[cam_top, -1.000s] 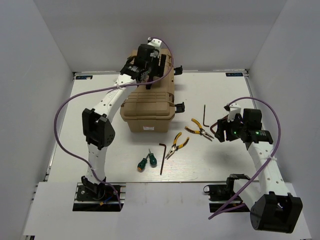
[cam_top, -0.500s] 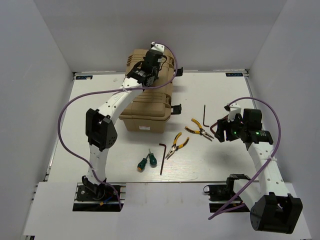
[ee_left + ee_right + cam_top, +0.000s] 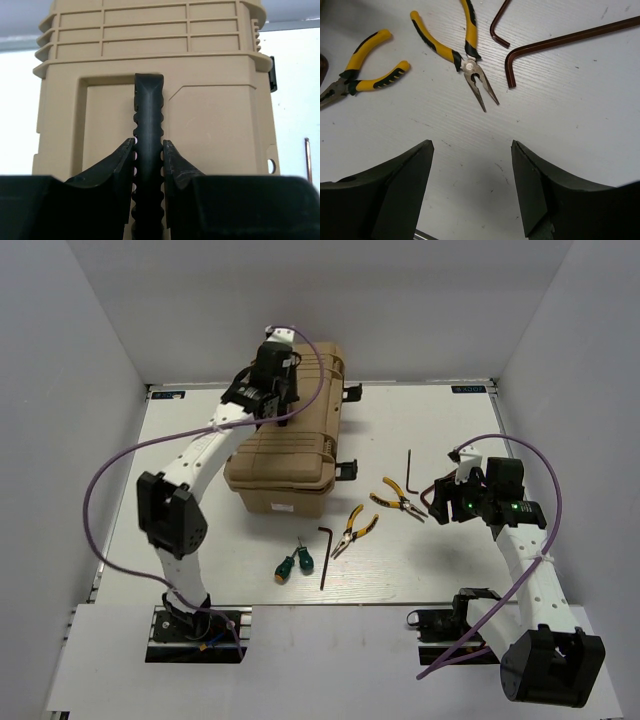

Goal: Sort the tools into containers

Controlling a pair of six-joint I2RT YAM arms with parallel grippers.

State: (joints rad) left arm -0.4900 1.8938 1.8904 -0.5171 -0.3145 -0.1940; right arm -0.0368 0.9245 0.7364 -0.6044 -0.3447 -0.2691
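The tan ribbed toolbox [image 3: 285, 455] stands lid-closed at the table's back middle. My left gripper [image 3: 272, 400] is on top of it, shut on its black ribbed handle [image 3: 148, 115], one finger pressed against each side. On the table lie two yellow-handled pliers [image 3: 398, 502] [image 3: 353, 530], two green screwdrivers [image 3: 295, 564] and hex keys [image 3: 325, 555] [image 3: 411, 472]. My right gripper [image 3: 437, 502] hovers open and holds nothing, just right of the nearer pliers [image 3: 470, 55]. The right wrist view also shows the other pliers [image 3: 365, 70] and a hex key [image 3: 560, 45].
White walls close in the table at the back and on both sides. A black latch [image 3: 346, 468] sticks out of the toolbox's right side. My left arm's purple cable [image 3: 110, 470] loops over the left of the table.
My left gripper has shut on the toolbox handle. The toolbox has shifted left and a little nearer with it. The right arm and the loose tools have not moved.
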